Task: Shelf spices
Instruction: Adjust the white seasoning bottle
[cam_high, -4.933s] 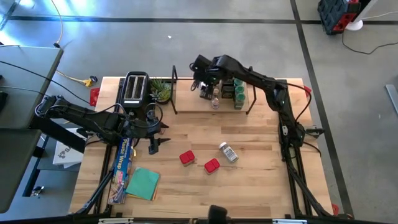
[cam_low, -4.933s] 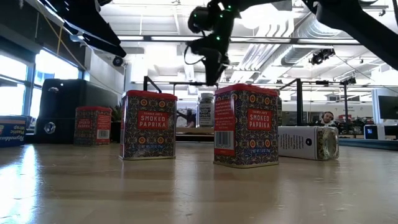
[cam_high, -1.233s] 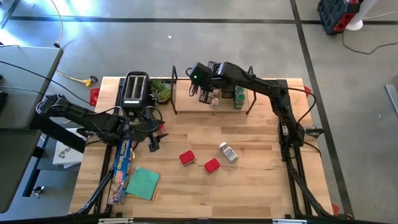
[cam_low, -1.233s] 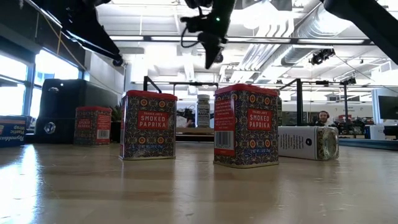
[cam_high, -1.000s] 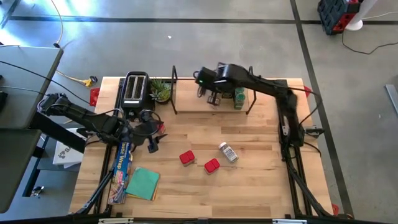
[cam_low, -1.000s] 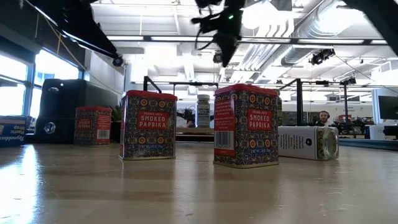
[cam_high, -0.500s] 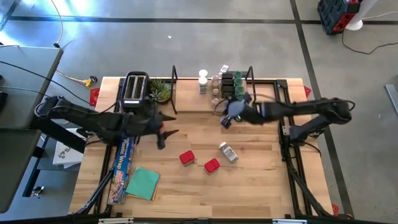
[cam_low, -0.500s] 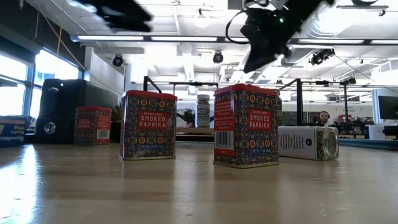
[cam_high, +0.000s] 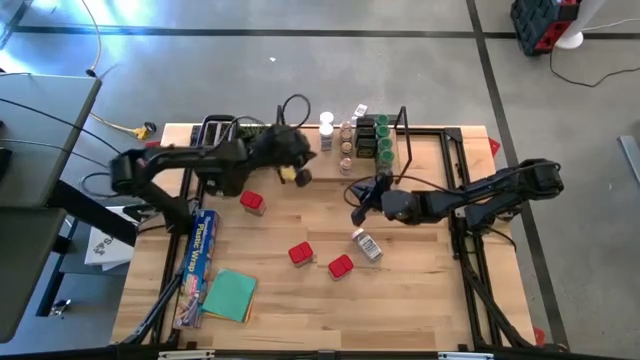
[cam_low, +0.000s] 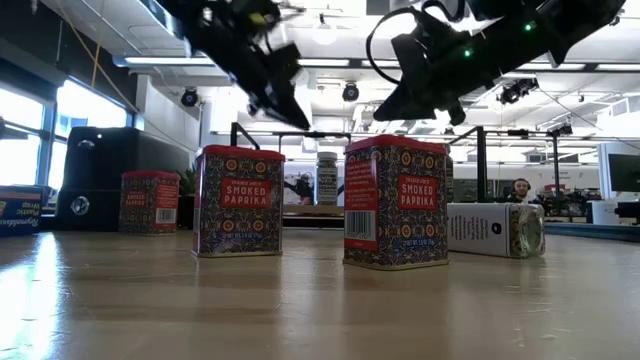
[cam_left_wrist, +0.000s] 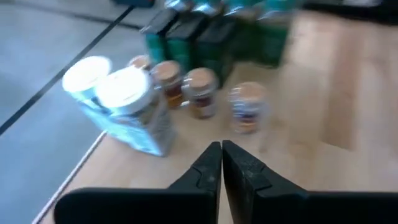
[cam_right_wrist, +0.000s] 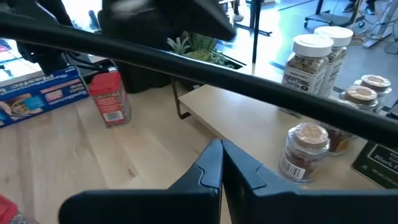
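1. Three red tins (cam_high: 300, 254) stand on the bare surface.
2. One clear jar (cam_high: 367, 244) lies on its side near two of the tins.
3. Two white-lidded jars (cam_left_wrist: 127, 87) stand on the shelf (cam_right_wrist: 249, 118).
4. Four small brownish jars (cam_left_wrist: 199, 81) stand there too, one half hidden behind a white lid.
5. The green-lidded dark jars (cam_high: 384, 138) are packed in one row, beside a row of black-lidded tins. The exact number cannot be told.
6. One shelf.
7. One blue foil box (cam_high: 200, 250).
8. One teal cloth (cam_high: 230, 294).
9. One black toaster (cam_low: 100, 180).
10. Two pincers: the left pincer (cam_left_wrist: 221, 146) and the right pincer (cam_right_wrist: 221, 144).
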